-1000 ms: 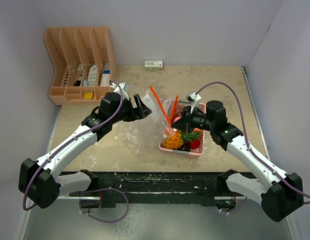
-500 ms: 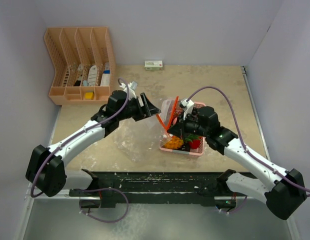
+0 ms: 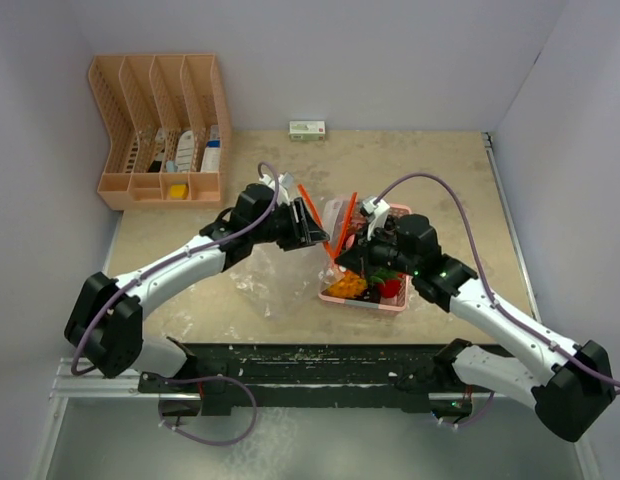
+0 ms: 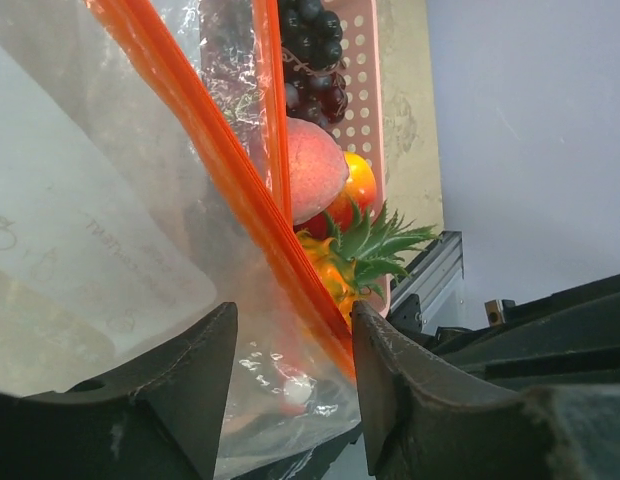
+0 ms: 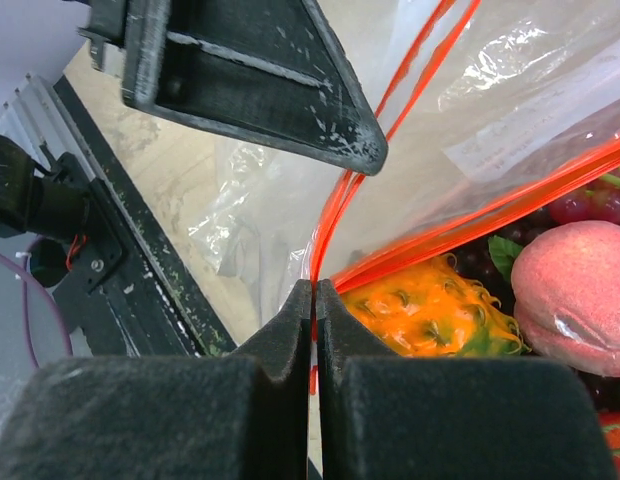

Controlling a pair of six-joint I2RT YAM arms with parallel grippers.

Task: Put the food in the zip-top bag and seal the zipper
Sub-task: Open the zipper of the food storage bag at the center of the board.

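The clear zip-top bag (image 3: pixel 286 268) lies left of the pink tray (image 3: pixel 400 303), its orange zipper (image 3: pixel 338 222) lifted. My right gripper (image 5: pixel 313 290) is shut on the zipper's end (image 5: pixel 325 235), just above the tray. The food sits in the tray: an orange pineapple (image 5: pixel 430 305), a pink peach (image 5: pixel 575 280), dark grapes (image 4: pixel 310 50) and a red piece (image 3: pixel 390 287). My left gripper (image 4: pixel 292 335) stands open around the bag's other lip, with plastic film (image 4: pixel 110 230) and the zipper strip (image 4: pixel 220 180) between its jaws. The strip lies against the right-hand finger (image 4: pixel 390 370).
A peach-coloured desk organiser (image 3: pixel 160 130) with small items stands at the back left. A small white-and-green box (image 3: pixel 307 129) lies by the back wall. The black rail (image 3: pixel 310 365) runs along the table's near edge, close below the tray.
My left arm has swung right to the bag's mouth and its jaws have narrowed around the lip. The right gripper shifted slightly left with the zipper end, then held still.
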